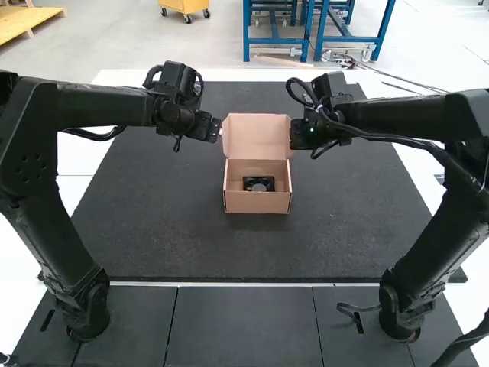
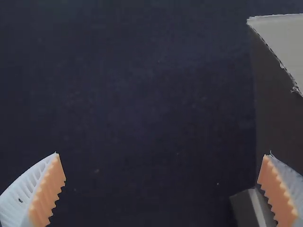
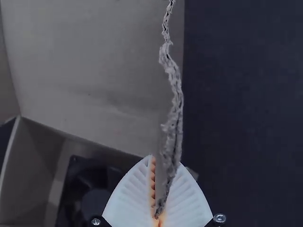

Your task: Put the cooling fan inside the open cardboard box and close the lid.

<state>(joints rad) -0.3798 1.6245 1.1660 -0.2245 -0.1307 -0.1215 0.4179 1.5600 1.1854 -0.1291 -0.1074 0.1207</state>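
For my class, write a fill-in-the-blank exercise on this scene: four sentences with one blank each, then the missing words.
1. The cooling fan lies ____ the cardboard box.
2. With its lid standing up, the box is ____.
3. The right gripper is ____ on the lid's side edge.
4. The left gripper, wide open beside the lid, holds ____.

Missing words: inside; open; shut; nothing.

Black mat [image 1: 153,206] — spread flat over white table [image 1: 80,164].
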